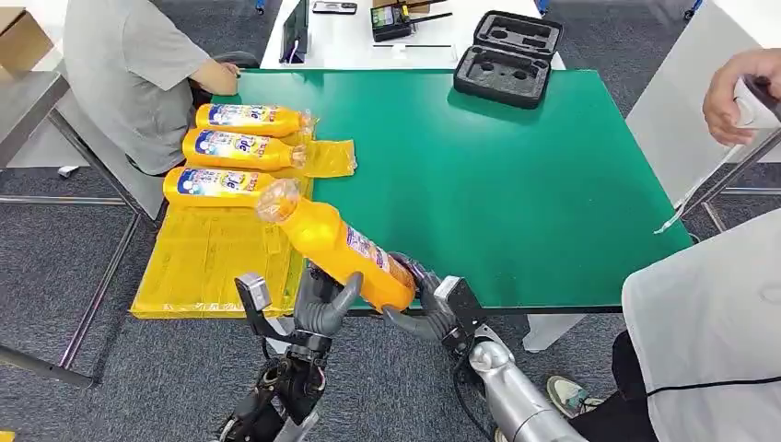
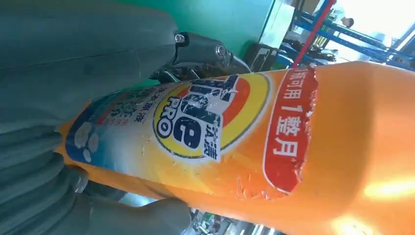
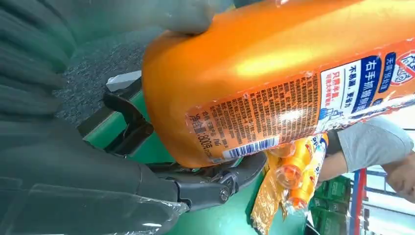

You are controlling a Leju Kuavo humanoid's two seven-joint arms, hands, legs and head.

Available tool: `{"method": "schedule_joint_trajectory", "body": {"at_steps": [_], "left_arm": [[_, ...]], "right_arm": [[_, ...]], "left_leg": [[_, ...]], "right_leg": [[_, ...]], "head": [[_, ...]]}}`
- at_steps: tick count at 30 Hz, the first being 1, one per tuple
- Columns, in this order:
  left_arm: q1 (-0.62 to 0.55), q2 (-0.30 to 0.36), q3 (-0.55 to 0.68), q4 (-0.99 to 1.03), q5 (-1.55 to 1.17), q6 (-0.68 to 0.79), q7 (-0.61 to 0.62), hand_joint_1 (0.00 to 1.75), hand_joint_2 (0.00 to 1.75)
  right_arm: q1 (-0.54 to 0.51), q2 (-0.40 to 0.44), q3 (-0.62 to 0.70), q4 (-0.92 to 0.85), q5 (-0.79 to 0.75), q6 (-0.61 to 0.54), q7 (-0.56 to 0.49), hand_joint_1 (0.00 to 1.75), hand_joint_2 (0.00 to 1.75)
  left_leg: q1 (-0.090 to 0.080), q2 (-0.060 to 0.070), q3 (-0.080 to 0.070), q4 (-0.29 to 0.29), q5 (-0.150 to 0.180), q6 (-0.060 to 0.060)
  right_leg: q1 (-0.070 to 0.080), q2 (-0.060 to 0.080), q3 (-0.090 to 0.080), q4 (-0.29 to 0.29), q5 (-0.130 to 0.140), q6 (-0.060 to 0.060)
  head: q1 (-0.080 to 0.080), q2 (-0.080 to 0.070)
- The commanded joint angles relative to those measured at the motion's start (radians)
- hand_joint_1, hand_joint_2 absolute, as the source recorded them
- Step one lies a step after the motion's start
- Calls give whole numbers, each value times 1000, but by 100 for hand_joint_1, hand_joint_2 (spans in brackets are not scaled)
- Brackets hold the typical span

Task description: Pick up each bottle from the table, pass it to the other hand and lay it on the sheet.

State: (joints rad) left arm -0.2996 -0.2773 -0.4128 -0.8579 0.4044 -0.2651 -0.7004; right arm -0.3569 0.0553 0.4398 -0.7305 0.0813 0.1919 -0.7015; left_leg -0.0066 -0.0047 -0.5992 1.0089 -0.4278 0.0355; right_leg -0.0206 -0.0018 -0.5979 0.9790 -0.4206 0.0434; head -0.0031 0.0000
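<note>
An orange detergent bottle (image 1: 327, 241) hangs tilted over the front edge of the green table (image 1: 497, 184), cap end up and to the left. My left hand (image 1: 322, 308) grips its lower body from the left; my right hand (image 1: 425, 308) holds its base from the right. The left wrist view shows the label side of the bottle (image 2: 244, 137) against my left hand (image 2: 49, 78). The right wrist view shows the bottle's base (image 3: 274, 73) in my right hand (image 3: 54, 147). Three more orange bottles (image 1: 241, 149) lie side by side on the yellow sheet (image 1: 207, 262) at the table's left.
A seated person (image 1: 138, 74) is at the far left, an arm near the sheet's back end. Another person's hand (image 1: 737, 92) is at the right edge, and a white-clad person (image 1: 709, 341) stands at the lower right. A black foam case (image 1: 508, 57) lies at the table's back.
</note>
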Motion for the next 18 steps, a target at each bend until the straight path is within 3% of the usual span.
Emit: {"method": "schedule_joint_trajectory", "body": {"at_steps": [1,5,6,7,8,18], "left_arm": [[-21,22,-20,12,-8,-28,2,175,175],[-26,21,-18,16,2,-50,2,175,175],[-27,22,-17,16,2,-51,2,175,175],[-27,24,-17,16,2,-51,2,175,175],[-25,26,-15,8,-6,-42,2,175,175],[13,67,69,-156,-256,202,2,175,175]], "right_arm": [[-43,-12,49,47,2,-15,3,175,175],[-43,-15,43,52,-5,-19,3,171,175],[-48,-11,40,72,-7,-13,3,150,175],[-50,-10,37,81,-8,-13,3,103,175],[-54,-7,34,101,-5,-19,3,5,175],[-35,-9,-4,73,7,-109,3,0,175]], "left_leg": [[1,1,2,0,-1,-2],[1,1,2,0,-1,-2],[1,1,3,0,-2,-2],[2,1,5,0,-2,-3],[1,1,3,0,-1,-2],[2,3,4,1,-2,-3]], "right_leg": [[1,1,2,0,-1,-2],[1,1,2,0,-1,-2],[1,1,3,0,-1,-2],[2,1,4,0,-1,-3],[1,1,3,0,-1,-2],[2,2,4,0,-1,-3]], "head": [[0,0],[0,0],[0,0],[0,0],[0,0],[0,0]]}}
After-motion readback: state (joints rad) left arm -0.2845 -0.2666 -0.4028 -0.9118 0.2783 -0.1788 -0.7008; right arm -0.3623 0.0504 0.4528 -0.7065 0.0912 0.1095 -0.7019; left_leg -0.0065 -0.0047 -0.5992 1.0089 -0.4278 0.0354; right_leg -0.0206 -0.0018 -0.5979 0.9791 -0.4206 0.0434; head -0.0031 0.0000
